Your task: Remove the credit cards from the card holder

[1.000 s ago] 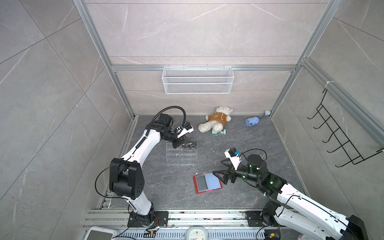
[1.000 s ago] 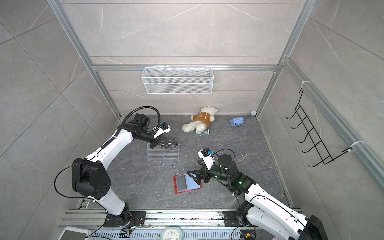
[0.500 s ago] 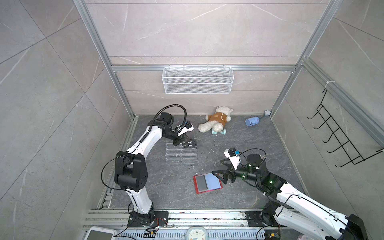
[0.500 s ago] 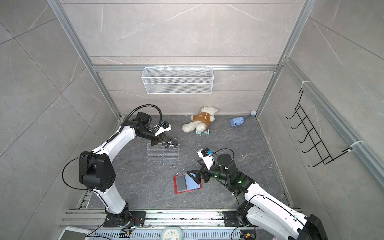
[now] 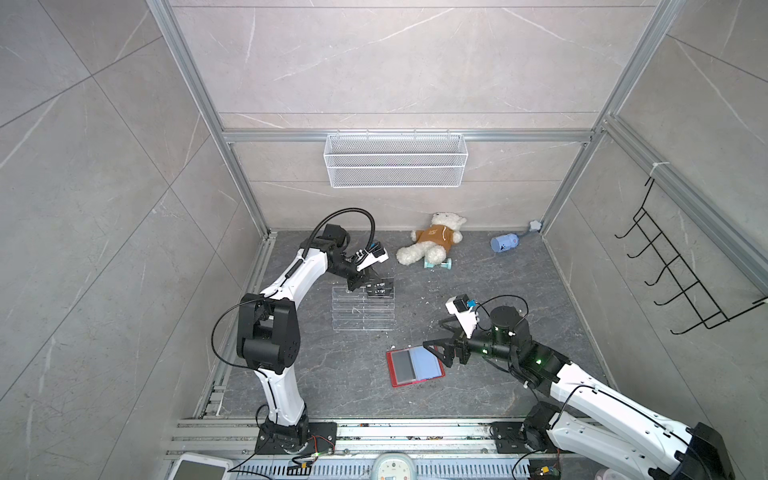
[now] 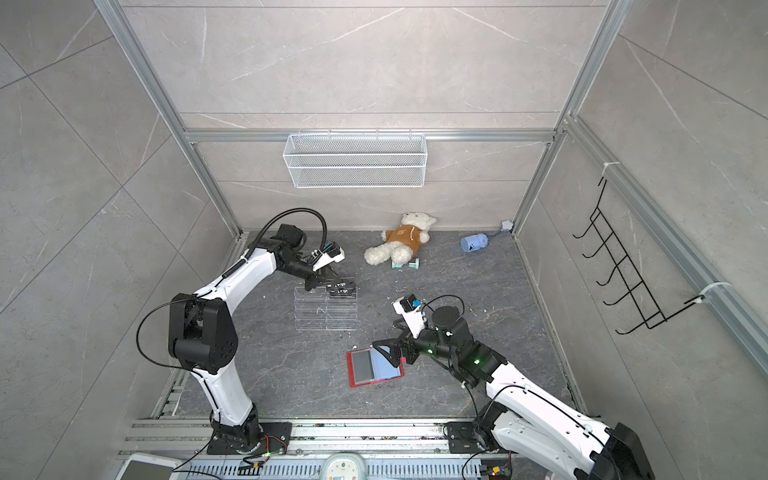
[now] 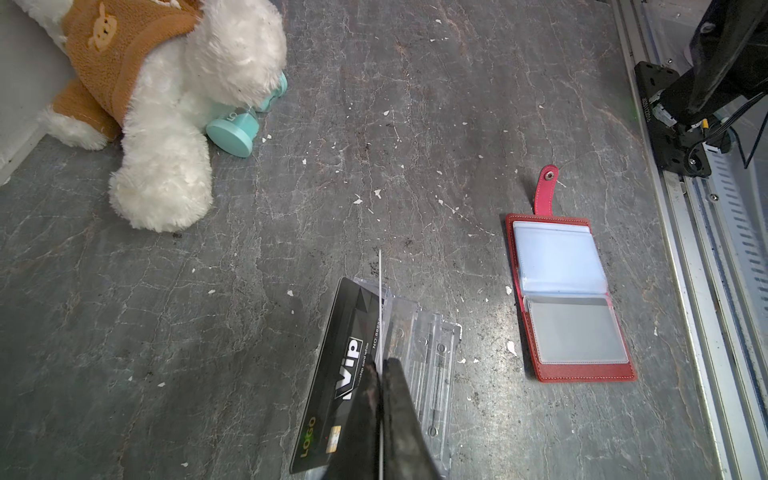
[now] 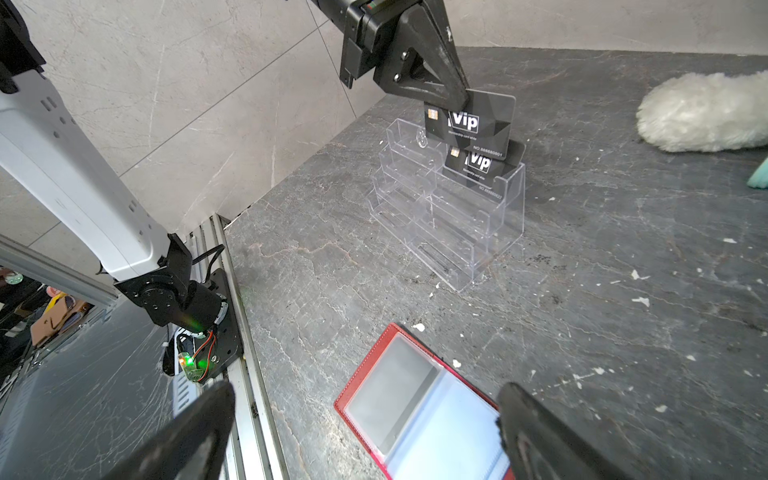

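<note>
Open floor [image 5: 365,357] lies between clear rack [image 5: 363,309] and card holder [image 5: 401,366]; teddy bear [image 5: 432,243] stands beyond.

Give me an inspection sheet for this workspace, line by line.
Surface: dark stone floor, white flecks scattered.
Job's things: red card holder lies open, sleeve contents unclear; racked Vip card stands in the clear rack; held Vip card above its top tier.
Clutter: teddy bear, teal dumbbell, blue bottle near the back wall.
Grippers: left gripper shut on the held Vip card; right gripper open over the card holder.
Cables: black cable loops above the left arm.
Surroundings: wire basket on back wall, hook rack on right wall.
</note>
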Controlling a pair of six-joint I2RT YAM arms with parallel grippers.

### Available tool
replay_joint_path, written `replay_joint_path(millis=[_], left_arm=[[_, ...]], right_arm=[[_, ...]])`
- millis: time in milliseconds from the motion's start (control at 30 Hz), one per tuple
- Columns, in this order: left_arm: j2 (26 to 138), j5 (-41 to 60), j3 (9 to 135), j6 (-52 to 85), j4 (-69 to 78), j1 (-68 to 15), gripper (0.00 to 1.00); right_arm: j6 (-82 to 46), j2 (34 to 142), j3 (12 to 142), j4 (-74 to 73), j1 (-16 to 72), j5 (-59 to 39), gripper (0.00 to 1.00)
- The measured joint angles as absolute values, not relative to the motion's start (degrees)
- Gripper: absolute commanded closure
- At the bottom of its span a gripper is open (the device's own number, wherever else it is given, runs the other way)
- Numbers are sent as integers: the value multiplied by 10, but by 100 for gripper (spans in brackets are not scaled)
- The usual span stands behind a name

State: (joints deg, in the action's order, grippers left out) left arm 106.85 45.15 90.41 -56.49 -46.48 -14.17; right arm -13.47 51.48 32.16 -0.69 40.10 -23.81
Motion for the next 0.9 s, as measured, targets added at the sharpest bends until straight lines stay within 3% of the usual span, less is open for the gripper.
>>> replay_joint_path(millis=[900], left_arm=[[1124, 456, 938, -588, -469, -136, 100]], right_arm=[[-135, 546, 340, -10, 401, -241, 0]])
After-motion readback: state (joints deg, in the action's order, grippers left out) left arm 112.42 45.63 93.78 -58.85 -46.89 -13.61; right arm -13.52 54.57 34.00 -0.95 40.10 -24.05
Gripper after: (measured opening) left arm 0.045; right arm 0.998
